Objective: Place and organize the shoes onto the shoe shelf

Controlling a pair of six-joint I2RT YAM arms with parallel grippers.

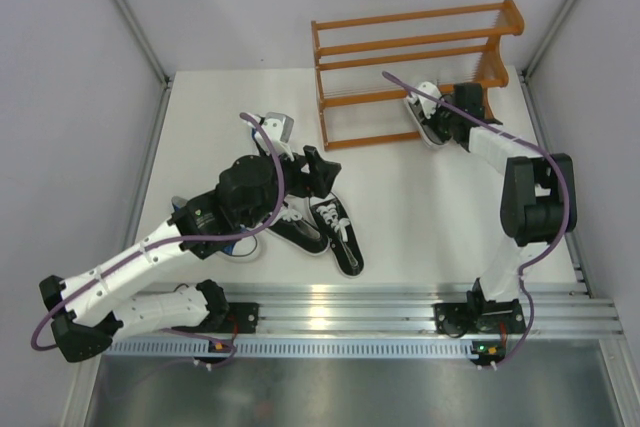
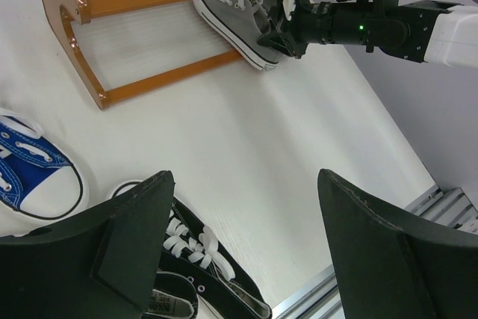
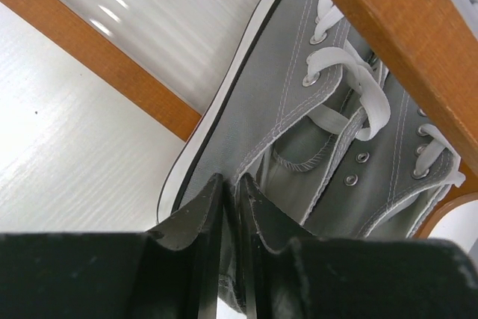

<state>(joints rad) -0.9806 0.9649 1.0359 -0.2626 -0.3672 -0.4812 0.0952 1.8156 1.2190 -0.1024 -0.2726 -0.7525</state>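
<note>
The right gripper (image 3: pixel 228 199) is pinching the heel collar of a grey sneaker (image 3: pixel 299 132), its fingers pressed together w/ the canvas edge caught btwn them. That sneaker is lying at the btm tier of the shoe shelf (image 1: pixel 415 42), near the shelf's right end. Its sole is crossing the low front rail, its laces are sitting under the next rail up, and its heel is sticking out toward the table (image 1: pixel 420 217). The left gripper (image 2: pixel 246 184) is hanging spread wide w/ nothing btwn its fingers, above a pair of black sneakers (image 1: pixel 340 237) that are lying side by side mid-table, well apart from the shelf. A blue sneaker (image 2: pixel 33 166) is resting on the table at the left edge of the left wrist view, toe cap pointing toward the black pair. The upper two tiers are showing only bare slats.
</note>
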